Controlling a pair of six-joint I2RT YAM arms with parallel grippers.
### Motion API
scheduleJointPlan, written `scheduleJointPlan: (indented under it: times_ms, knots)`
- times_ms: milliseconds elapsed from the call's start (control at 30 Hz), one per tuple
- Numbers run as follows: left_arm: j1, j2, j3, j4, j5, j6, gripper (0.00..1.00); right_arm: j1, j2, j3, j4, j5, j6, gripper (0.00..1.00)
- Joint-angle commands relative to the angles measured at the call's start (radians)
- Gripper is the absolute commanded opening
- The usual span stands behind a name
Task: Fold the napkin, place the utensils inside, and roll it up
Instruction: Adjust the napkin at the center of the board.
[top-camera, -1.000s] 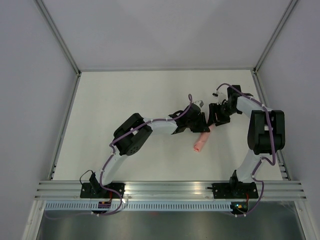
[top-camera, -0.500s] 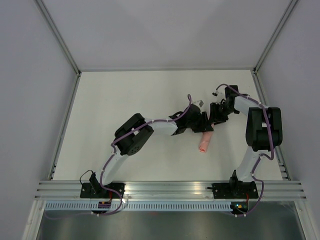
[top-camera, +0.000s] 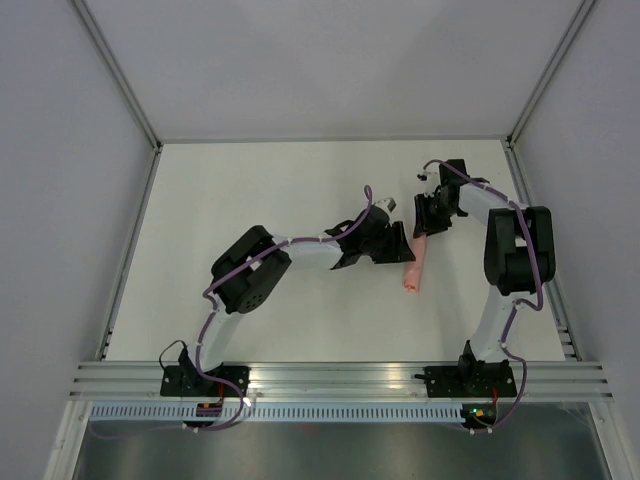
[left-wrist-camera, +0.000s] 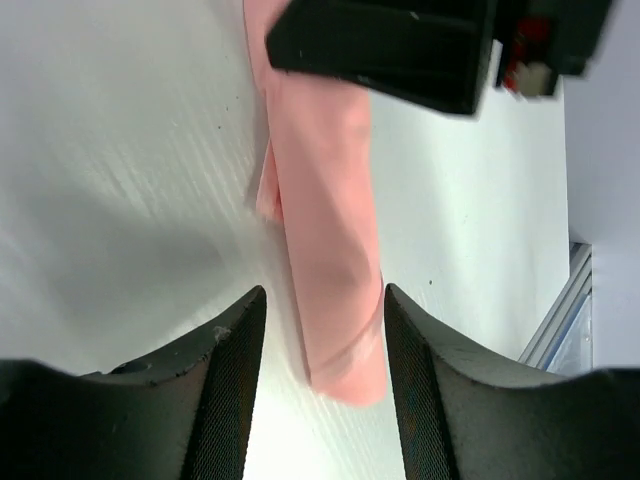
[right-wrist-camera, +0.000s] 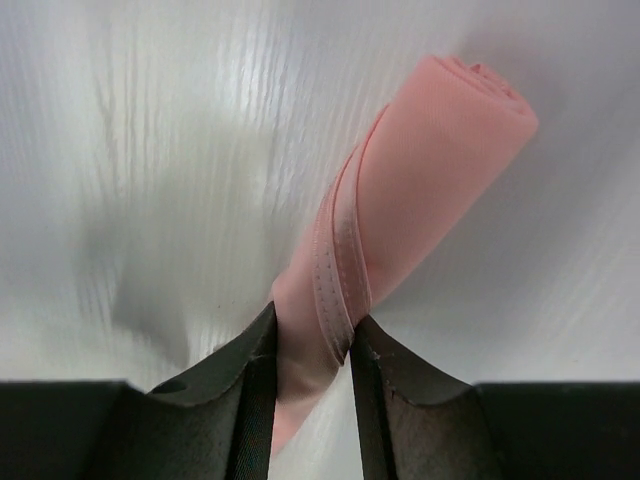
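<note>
Smooth pink napkin (right-wrist-camera: 440, 150), a hemmed roll on the tabletop (right-wrist-camera: 150, 150); right hand (right-wrist-camera: 310, 370) pinches it partway along, left hand (left-wrist-camera: 322, 370) straddles it, spread.

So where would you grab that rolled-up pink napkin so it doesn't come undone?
Across its middle, coming straight down from above, with one finger on each long side. The napkin lies flat as a slim tube, so both long sides are free. Its loose hemmed edge runs slantwise across it, and squeezing over it should probably keep the roll shut. The right gripper pinches it partway along.
</note>
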Motion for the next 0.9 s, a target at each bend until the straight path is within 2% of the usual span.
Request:
scheduleJointPlan:
  times_ms: [0,433,600,867]
  knots:
    - [0.009,-0.132,-0.041,-0.014,-0.027,0.070,0.56,0.015,0.064,0.056,0.032,0.186,-0.019,0.38]
    - [0.046,-0.308,-0.255,0.022,-0.029,0.087,0.56,0.080,0.191,0.244,0.006,0.316,-0.020,0.41]
    - [0.053,-0.327,-0.286,0.039,-0.018,0.087,0.55,0.120,0.202,0.261,0.026,0.407,-0.025,0.46]
    - [0.058,-0.325,-0.289,0.036,0.005,0.093,0.55,0.150,0.241,0.301,0.019,0.455,-0.033,0.50]
